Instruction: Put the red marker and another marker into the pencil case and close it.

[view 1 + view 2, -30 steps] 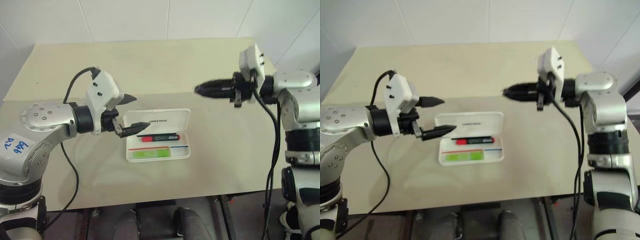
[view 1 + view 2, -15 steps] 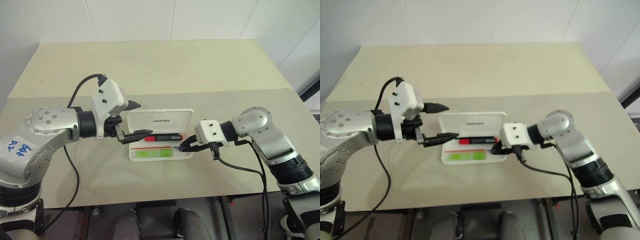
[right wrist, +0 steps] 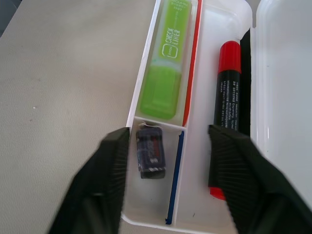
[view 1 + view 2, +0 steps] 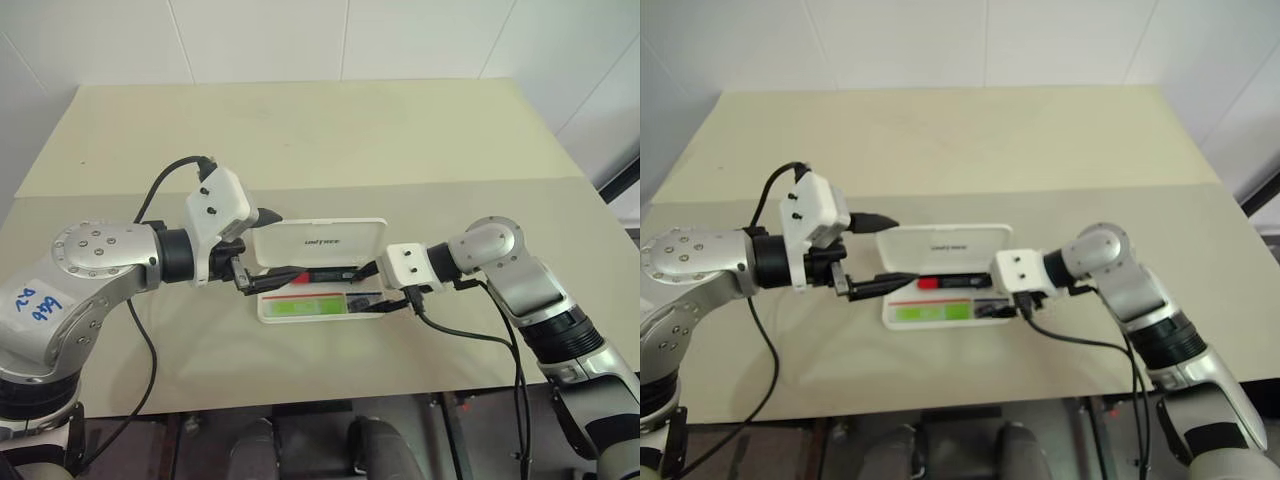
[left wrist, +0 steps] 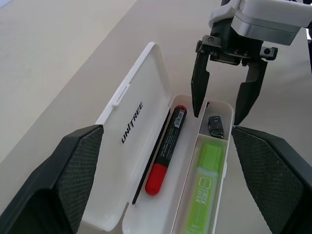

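The white pencil case lies open on the table with its lid tipped up at the back. In its rear channel rests the red marker, and the light-green highlighter, the other marker, fills the front channel. My left gripper stands open at the case's left end, holding nothing. At the case's right end my right gripper is open too, angled down, one finger on each side of the small end compartment. Neither marker is touched.
A small dark object sits in the end compartment between my right fingers. The case lies near the middle of a beige table, whose front edge runs close below it. Black cables hang from both wrists.
My right gripper came down from high at the right to the case's right end, then went from shut to open. The left gripper has stayed open at the left end.
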`<move>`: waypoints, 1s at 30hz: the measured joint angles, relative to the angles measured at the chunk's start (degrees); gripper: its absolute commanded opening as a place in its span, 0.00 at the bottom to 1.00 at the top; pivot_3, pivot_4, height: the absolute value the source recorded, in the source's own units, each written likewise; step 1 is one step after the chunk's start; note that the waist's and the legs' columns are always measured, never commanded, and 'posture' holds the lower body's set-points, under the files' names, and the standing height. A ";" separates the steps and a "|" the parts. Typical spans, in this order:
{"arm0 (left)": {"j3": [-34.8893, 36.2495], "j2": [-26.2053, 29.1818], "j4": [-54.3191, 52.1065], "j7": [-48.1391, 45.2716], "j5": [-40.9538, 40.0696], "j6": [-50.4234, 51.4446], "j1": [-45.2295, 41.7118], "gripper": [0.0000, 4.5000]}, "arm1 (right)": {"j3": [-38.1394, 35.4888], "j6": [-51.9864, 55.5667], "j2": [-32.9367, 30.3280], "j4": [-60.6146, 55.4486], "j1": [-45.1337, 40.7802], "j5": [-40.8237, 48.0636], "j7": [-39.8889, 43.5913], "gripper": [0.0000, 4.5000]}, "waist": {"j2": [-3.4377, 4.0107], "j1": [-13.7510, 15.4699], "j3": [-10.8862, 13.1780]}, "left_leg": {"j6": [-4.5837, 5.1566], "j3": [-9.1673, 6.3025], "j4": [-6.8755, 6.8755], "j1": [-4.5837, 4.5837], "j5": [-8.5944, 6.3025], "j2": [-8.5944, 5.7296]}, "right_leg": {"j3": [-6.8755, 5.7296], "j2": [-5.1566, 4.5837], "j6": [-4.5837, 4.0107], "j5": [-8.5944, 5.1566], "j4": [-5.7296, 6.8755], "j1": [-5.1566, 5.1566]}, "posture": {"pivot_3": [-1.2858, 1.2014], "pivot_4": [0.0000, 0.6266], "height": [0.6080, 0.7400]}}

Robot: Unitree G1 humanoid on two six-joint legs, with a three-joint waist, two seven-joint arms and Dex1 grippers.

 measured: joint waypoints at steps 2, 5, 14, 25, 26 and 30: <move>0.21 0.25 0.02 0.01 -0.04 -0.07 0.00 1.00 | -0.02 0.30 -0.03 0.00 -0.03 0.24 0.49 0.99 | 0.00 0.01 0.00 | 0.00 0.00 0.02 0.00 0.00 0.00 | 0.00 0.00 0.00 0.00 0.01 0.00 | 0.52 0.24 1.00; 0.78 0.28 0.61 -0.02 -0.13 -0.93 -0.38 1.00 | -0.75 2.47 -0.48 -0.39 -0.06 3.61 2.38 0.99 | 0.00 0.04 0.00 | 0.00 0.00 0.03 0.00 0.00 0.00 | 0.00 0.00 0.00 0.00 0.03 0.00 | 0.52 0.24 1.00; 3.38 1.97 15.61 -5.94 -0.05 -9.38 -9.79 1.00 | -18.62 17.72 -2.57 -2.19 -3.50 27.00 4.21 0.99 | 0.00 0.97 0.00 | 0.02 -0.01 0.05 -0.01 -0.01 0.01 | -0.07 0.02 0.00 0.00 0.01 0.02 | 0.52 0.24 1.00; -7.95 -5.34 58.67 -15.77 16.20 -31.21 -23.47 0.92 | -27.05 26.39 -4.34 -8.03 -2.27 37.07 -1.81 1.00 | -0.01 1.27 0.01 | 0.08 0.11 0.20 -0.09 -0.05 0.01 | -0.13 0.03 0.02 0.01 0.16 -0.04 | 0.52 0.24 1.00; -8.69 -6.27 61.59 -16.73 17.29 -32.52 -23.81 0.86 | -27.14 26.55 -4.65 -8.80 -1.56 37.09 -2.28 1.00 | -0.02 1.26 0.01 | 0.08 0.12 0.21 -0.11 -0.05 0.01 | -0.13 0.03 0.02 0.01 0.18 -0.06 | 0.52 0.24 1.00; -9.84 -9.11 69.13 -18.95 20.28 -37.33 -25.30 0.60 | -27.21 27.54 -5.14 -10.42 -0.69 37.04 -5.22 1.00 | -0.03 0.93 0.02 | 0.08 0.13 0.24 -0.10 -0.05 0.02 | -0.12 0.03 0.02 0.01 0.21 -0.10 | 0.52 0.24 1.00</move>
